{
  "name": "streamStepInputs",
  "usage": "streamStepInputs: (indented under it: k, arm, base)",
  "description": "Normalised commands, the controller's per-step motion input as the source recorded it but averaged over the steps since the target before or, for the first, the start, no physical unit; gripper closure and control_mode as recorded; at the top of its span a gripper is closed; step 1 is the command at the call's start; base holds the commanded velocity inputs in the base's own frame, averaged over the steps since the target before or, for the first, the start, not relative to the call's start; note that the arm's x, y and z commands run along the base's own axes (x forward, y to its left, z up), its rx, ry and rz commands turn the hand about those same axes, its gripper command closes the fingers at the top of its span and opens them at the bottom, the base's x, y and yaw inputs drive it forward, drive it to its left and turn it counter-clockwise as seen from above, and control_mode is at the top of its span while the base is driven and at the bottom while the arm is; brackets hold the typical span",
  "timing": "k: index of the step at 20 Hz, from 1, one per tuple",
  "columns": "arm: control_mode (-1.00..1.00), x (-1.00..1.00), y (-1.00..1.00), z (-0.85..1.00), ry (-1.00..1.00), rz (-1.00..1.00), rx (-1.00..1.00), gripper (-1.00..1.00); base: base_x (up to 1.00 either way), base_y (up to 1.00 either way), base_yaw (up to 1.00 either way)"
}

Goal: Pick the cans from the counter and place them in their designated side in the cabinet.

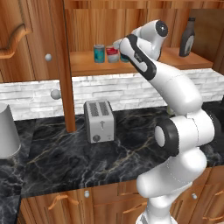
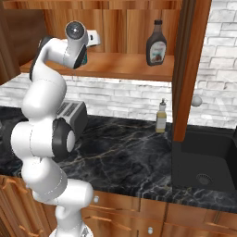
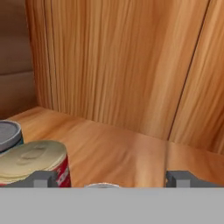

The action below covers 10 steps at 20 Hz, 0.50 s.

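Observation:
On the cabinet's plank shelf [image 1: 175, 62] a teal can [image 1: 99, 53] and a red and pale can [image 1: 112, 54] stand upright side by side at the left. In the hand view the red can [image 3: 39, 164] is at the lower left, with the teal one [image 3: 8, 134] behind it. My gripper [image 3: 111, 179] is open and reaches into the cabinet just right of them, its fingertips [image 3: 41, 178] wide apart. A sliver of a silvery can top [image 3: 101, 185] shows low between them, not gripped. A teal edge [image 1: 124, 57] peeks from behind my forearm.
A dark bottle [image 1: 187, 38] stands at the shelf's right end. A toaster [image 1: 99, 120] sits on the black marble counter [image 1: 57, 162], and a grey vessel [image 1: 6, 131] is at the left. Open cabinet doors [image 1: 65, 65] hang on both sides. A sink [image 2: 203, 157] and a soap bottle [image 2: 161, 116] lie to the right.

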Motion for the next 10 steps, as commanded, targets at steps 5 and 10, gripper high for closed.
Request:
streamStepInputs:
  k: [5,10]
  arm:
    - [-1.0,-0.02,0.0,0.0,-0.07,0.02,0.0,-1.0]
    - [-1.0,-0.07,0.0,0.05,-0.09,0.02,0.0,-1.0]
  base:
    - [0.0,0.0,0.0]
    - [0.0,0.0,0.0]
